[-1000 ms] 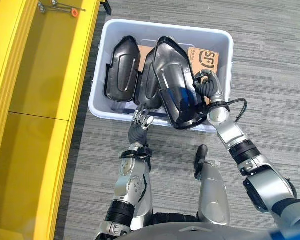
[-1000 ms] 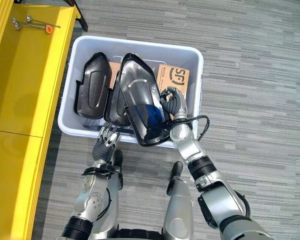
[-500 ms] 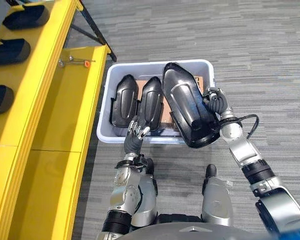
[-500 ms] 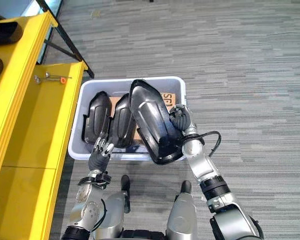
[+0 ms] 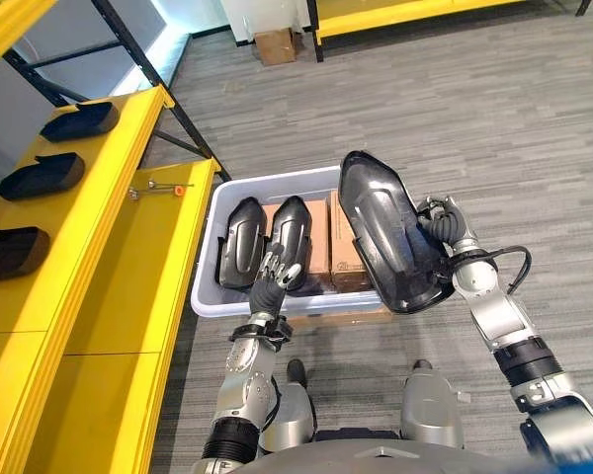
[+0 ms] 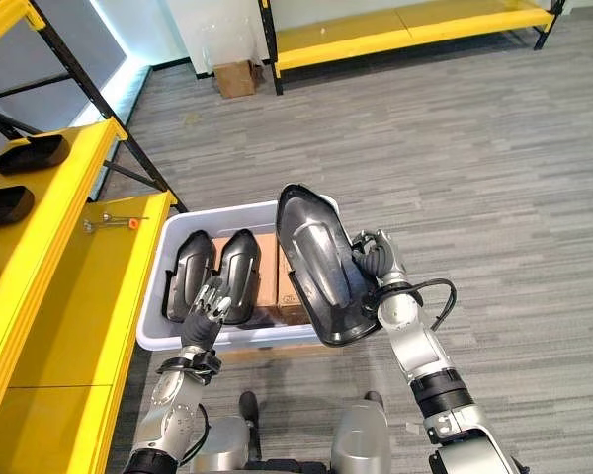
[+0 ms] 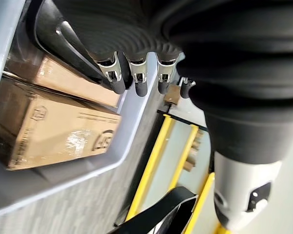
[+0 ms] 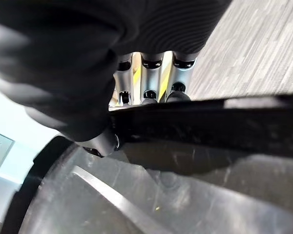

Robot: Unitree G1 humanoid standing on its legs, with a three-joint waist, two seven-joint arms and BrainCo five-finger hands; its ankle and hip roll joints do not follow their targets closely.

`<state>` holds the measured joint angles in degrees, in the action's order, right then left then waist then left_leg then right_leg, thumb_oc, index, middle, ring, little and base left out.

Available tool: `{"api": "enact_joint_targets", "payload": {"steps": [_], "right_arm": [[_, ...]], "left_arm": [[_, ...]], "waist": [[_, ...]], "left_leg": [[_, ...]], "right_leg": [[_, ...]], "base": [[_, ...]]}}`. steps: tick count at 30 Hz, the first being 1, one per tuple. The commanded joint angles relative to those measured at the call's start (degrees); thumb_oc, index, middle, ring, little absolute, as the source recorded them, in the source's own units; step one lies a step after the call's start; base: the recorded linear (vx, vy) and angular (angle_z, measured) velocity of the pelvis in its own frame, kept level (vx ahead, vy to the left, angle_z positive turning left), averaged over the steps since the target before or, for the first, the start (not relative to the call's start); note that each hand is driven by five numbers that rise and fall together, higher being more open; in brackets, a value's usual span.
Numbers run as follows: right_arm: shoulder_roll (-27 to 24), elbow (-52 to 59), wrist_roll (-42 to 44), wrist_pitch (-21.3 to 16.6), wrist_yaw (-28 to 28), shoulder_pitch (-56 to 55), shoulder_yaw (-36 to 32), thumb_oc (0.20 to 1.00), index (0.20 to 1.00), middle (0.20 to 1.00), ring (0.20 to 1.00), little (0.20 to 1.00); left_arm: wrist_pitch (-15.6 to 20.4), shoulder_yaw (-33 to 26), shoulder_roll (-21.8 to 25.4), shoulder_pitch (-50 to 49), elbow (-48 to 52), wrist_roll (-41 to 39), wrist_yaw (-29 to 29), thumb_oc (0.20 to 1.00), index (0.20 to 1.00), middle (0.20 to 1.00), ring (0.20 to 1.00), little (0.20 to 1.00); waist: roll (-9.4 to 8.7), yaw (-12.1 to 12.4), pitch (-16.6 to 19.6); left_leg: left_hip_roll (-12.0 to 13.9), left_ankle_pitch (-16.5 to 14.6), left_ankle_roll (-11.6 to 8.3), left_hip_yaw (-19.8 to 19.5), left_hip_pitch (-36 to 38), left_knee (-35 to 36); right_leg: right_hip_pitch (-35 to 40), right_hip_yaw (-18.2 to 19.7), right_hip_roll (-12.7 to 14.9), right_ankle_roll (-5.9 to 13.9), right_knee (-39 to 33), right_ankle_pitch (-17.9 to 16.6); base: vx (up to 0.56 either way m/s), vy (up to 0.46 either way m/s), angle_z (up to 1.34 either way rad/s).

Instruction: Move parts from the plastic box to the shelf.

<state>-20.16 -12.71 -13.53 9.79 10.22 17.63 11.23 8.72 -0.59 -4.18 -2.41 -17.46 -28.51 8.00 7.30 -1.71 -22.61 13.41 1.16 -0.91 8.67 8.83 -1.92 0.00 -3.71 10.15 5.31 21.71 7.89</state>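
Observation:
My right hand (image 5: 443,219) is shut on the rim of a large black shell part (image 5: 390,232) and holds it tilted above the right end of the pale grey plastic box (image 5: 203,286). In the right wrist view its fingers (image 8: 151,83) curl over that part's edge (image 8: 185,195). Two smaller black parts (image 5: 242,242) (image 5: 289,237) stand side by side in the box's left half. My left hand (image 5: 270,281) hangs open at the box's near rim, its fingers (image 7: 132,78) over the box wall. The yellow shelf (image 5: 89,247) runs along the left.
Cardboard boxes (image 5: 321,237) lie in the plastic box behind the parts. Three black parts (image 5: 79,120) (image 5: 42,176) (image 5: 5,252) rest on the upper shelf board. A small tool with an orange tip (image 5: 163,186) lies on the lower board. Another yellow shelf (image 6: 405,25) stands far back.
The camera has tilted up, so more of the shelf and floor shows. My right hand has raised the large black part higher over the box. My left hand has also risen, still over the near rim.

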Motion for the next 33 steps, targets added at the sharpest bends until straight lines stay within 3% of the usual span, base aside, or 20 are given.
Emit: {"api": "enact_joint_targets", "payload": {"steps": [1,7,10,14,15,17,19,20,21,23,24,26,27,30,32,33], "right_arm": [[3.0,5.4,1.7,-2.7,-0.1,2.4,-3.4,0.200,0.200,0.200,0.200,0.200],[4.8,6.0,3.7,-2.1,-1.1,2.0,-3.0,0.200,0.200,0.200,0.200,0.200],[5.7,6.3,4.7,-1.8,-1.5,2.7,-1.4,0.200,0.200,0.200,0.200,0.200],[7.1,5.0,7.1,-1.1,-1.0,4.3,2.3,0.200,0.200,0.200,0.200,0.200],[7.1,5.0,7.1,-1.1,-1.0,4.3,2.3,0.200,0.200,0.200,0.200,0.200],[7.5,5.8,7.9,-1.1,-0.9,3.5,2.5,0.200,0.200,0.200,0.200,0.200],[6.9,5.6,7.6,-1.2,-0.8,2.2,1.4,0.200,0.200,0.200,0.200,0.200],[7.3,5.8,7.7,-1.3,-1.1,0.9,0.2,0.200,0.200,0.200,0.200,0.200],[7.4,6.2,7.3,-1.4,-1.6,0.6,-0.2,0.200,0.200,0.200,0.200,0.200],[7.3,6.6,6.9,-1.4,-2.0,-0.1,-1.0,0.200,0.200,0.200,0.200,0.200],[7.1,6.4,5.9,-1.7,-2.7,-1.7,-2.7,0.200,0.200,0.200,0.200,0.200],[7.0,5.6,5.4,-1.8,-3.0,-2.4,-3.4,0.200,0.200,0.200,0.200,0.200],[7.6,5.1,5.4,-1.5,-3.1,-2.3,-3.4,0.200,0.200,0.200,0.200,0.200],[9.3,4.5,4.9,-1.6,-4.6,-1.8,-2.2,0.200,0.200,0.200,0.200,0.200],[9.5,4.0,4.7,-1.6,-4.5,-1.9,-2.3,0.200,0.200,0.200,0.200,0.200],[10.7,3.6,4.3,-1.8,-5.1,-1.5,-1.6,0.200,0.200,0.200,0.200,0.200]], "left_arm": [[1.3,-0.3,-4.8,-0.6,3.7,1.2,2.1,1.000,1.000,1.000,1.000,1.000],[0.6,-1.1,-4.0,-1.4,3.9,1.6,2.8,1.000,1.000,1.000,1.000,1.000],[0.6,-2.9,-4.6,-2.1,5.3,1.4,2.5,1.000,1.000,1.000,1.000,1.000],[0.8,-4.3,-3.8,-4.0,9.0,1.9,2.0,1.000,1.000,1.000,1.000,1.000],[0.8,-4.3,-3.8,-3.9,9.0,1.9,2.0,1.000,1.000,1.000,1.000,1.000],[0.5,-3.4,-2.6,-4.5,9.5,2.1,2.7,1.000,1.000,1.000,1.000,1.000],[0.0,-2.7,-2.3,-4.4,9.2,2.3,3.4,1.000,1.000,1.000,1.000,1.000],[-0.3,-2.4,-2.4,-3.5,7.5,2.2,4.0,1.000,1.000,1.000,1.000,1.000],[-0.6,-2.5,-2.9,-3.4,6.7,1.9,4.3,1.000,1.000,1.000,1.000,1.000],[-0.5,-1.7,-3.0,-2.9,5.4,1.9,4.4,1.000,1.000,1.000,1.000,1.000],[-0.4,-1.2,-3.2,-3.1,4.6,1.6,5.1,1.000,1.000,1.000,1.000,1.000],[-0.4,-1.0,-3.2,-3.1,4.1,1.4,5.4,1.000,1.000,1.000,1.000,1.000],[-0.3,-0.5,-2.3,-3.4,4.3,1.9,5.4,1.000,1.000,1.000,1.000,1.000],[0.2,-1.0,0.2,-4.3,4.1,1.7,5.7,1.000,1.000,1.000,1.000,1.000],[0.3,-1.7,0.3,-4.2,3.8,1.5,5.9,1.000,1.000,1.000,1.000,1.000],[0.1,-3.8,0.2,-5.3,4.1,0.9,6.1,1.000,1.000,1.000,1.000,1.000]], "waist": [[-4.88,0.1,1.7],[-4.44,0.3,2.9],[-4.95,1.7,2.3],[-7.80,5.5,-1.2],[-7.84,5.5,-1.3],[-9.85,6.5,-4.0],[-10.77,5.7,-5.0],[-10.07,4.6,-4.4],[-8.64,3.9,-3.2],[-7.69,3.2,-2.2],[-6.68,2.5,-0.4],[-6.74,2.5,0.0],[-6.26,2.8,-0.1],[-5.34,4.4,-0.5],[-5.55,4.7,-0.6],[-5.33,6.6,-0.8]], "left_leg": [[2.1,5.8,-1.85,-0.4,1.2,-0.7],[2.8,5.7,-1.08,-0.6,2.5,-0.9],[3.2,5.6,-0.64,-1.2,2.1,-2.3],[3.4,5.8,-0.82,0.3,-2.3,-4.3],[3.4,5.8,-0.80,0.3,-2.2,-4.4],[3.8,4.8,-0.92,4.0,-2.9,-9.1],[5.7,5.2,-2.10,7.1,-0.2,-13.5],[7.1,6.1,-3.72,7.4,2.2,-13.7],[6.5,6.1,-4.22,6.3,4.2,-11.4],[6.4,6.1,-4.49,8.0,4.7,-8.3],[5.8,5.6,-4.49,8.0,5.0,-9.6],[5.0,5.7,-5.25,7.7,4.4,-10.5],[5.0,5.7,-5.07,9.5,4.6,-11.0],[3.5,5.2,-5.33,9.1,5.0,-11.9],[3.4,5.2,-5.09,9.3,5.3,-11.9],[2.7,5.0,-4.86,9.6,5.1,-12.8]], "right_leg": [[10.3,0.8,0.1,-3.59,-14.4,-12.1],[11.0,1.5,-1.4,-3.30,-11.4,-11.9],[11.5,2.7,-3.2,-2.81,-8.5,-12.1],[13.3,1.6,-3.8,-2.53,-9.0,-12.6],[13.5,1.6,-3.8,-2.51,-9.0,-12.6],[15.1,0.4,-2.7,-2.68,-8.9,-13.5],[15.9,-1.9,-1.3,-2.83,-8.3,-13.9],[15.9,-3.1,0.2,-2.54,-7.2,-14.0],[15.3,-2.9,0.5,-2.62,-6.4,-13.8],[15.4,-3.5,1.3,-2.61,-5.8,-13.5],[15.9,-5.6,3.7,-2.69,-4.0,-14.3],[16.8,-6.2,4.7,-2.75,-3.9,-14.2],[17.0,-6.8,5.6,-2.61,-3.0,-14.3],[18.3,-7.7,8.3,-2.94,-2.5,-13.5],[18.5,-7.7,8.4,-2.93,-2.4,-13.2],[19.8,-8.6,9.1,-2.96,-2.7,-12.6]], "base": [[0.04,-0.111,-0.11],[0.03,-0.119,-0.08],[-0.02,-0.214,-0.11],[-0.08,-0.192,0.13],[-0.06,-0.096,0.50],[-0.08,-0.082,0.42],[-0.10,0.070,0.90],[-0.11,0.258,1.25],[-0.07,0.239,1.27],[0.07,0.266,0.95],[0.18,0.408,0.81],[0.11,0.240,0.55],[0.05,0.175,0.09],[0.06,0.270,0.51],[0.08,0.176,0.23],[0.12,0.262,0.02]]}}
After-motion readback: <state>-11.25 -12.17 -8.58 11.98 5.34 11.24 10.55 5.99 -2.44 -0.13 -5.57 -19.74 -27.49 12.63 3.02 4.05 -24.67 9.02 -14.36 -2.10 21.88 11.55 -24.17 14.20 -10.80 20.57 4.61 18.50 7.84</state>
